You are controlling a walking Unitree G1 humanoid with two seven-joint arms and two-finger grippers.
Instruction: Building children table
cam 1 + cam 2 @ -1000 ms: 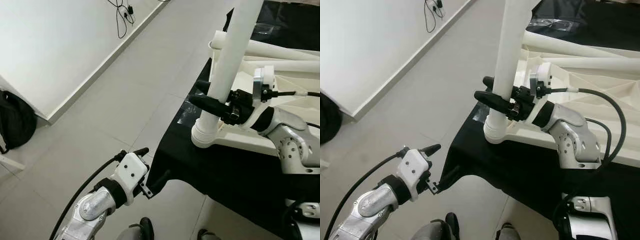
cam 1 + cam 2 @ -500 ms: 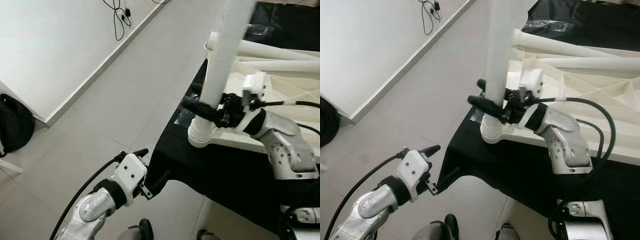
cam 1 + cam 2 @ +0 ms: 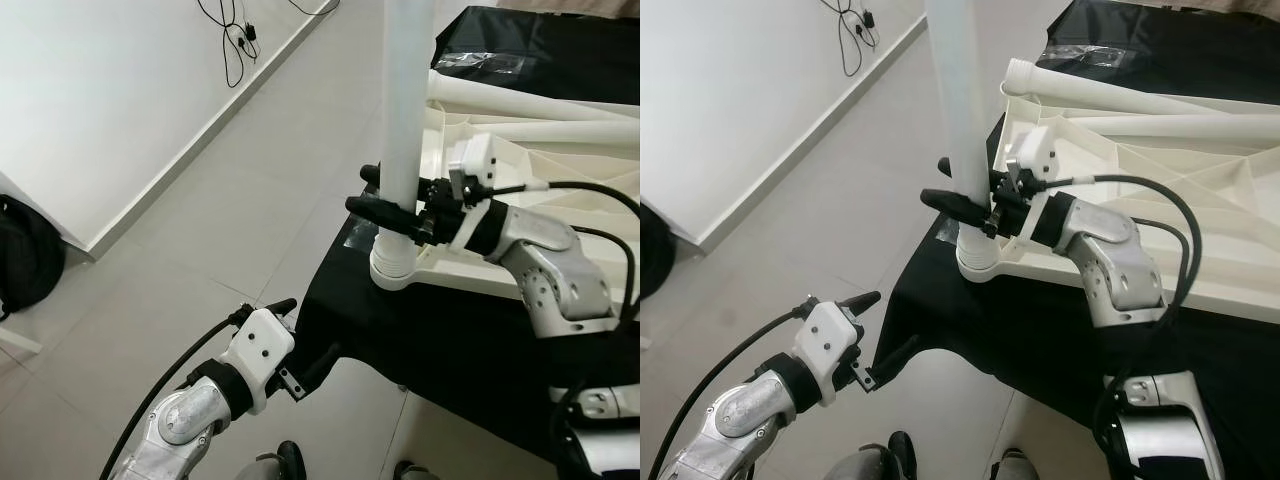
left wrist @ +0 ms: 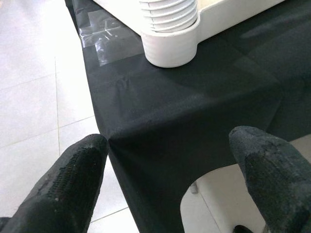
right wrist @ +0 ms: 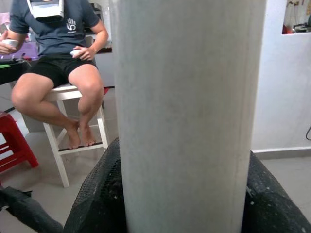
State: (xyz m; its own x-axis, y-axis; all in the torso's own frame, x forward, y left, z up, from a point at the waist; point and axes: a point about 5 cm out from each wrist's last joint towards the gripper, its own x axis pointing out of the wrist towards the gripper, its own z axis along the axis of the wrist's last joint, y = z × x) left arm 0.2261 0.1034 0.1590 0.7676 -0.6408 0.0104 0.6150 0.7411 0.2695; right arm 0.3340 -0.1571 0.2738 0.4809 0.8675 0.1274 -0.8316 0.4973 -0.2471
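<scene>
Two grippers in frame. Nearest, the left gripper [image 3: 283, 340] hangs low over the grey tiled floor [image 3: 200, 230], just off the worktop's corner; its black rubbery fingers [image 4: 73, 170] are spread apart and hold nothing. The worktop [image 4: 204, 97] is covered in matte black cloth that drapes over the edge, with a patch of clear tape near the corner.

Further in, the right gripper [image 3: 965, 205] has its fingers clamped around the white table leg [image 3: 958, 120], a smooth round plastic tube standing nearly upright. Its ribbed, threaded lower end sits in the round corner socket [image 3: 392, 272] of the upturned table top [image 3: 1200, 240], a cream moulded plastic panel with stiffening ribs. Two more legs [image 3: 540, 100] lie across the panel beyond.

Risks, judged: the leg is slick and the grip sits low on it, so turning could let it slip or tilt, cross-threading the socket. The light panel could slide on the cloth under torque, since the left gripper is not bracing it.

A person [image 5: 58, 43] sits on a white stool in the background.
</scene>
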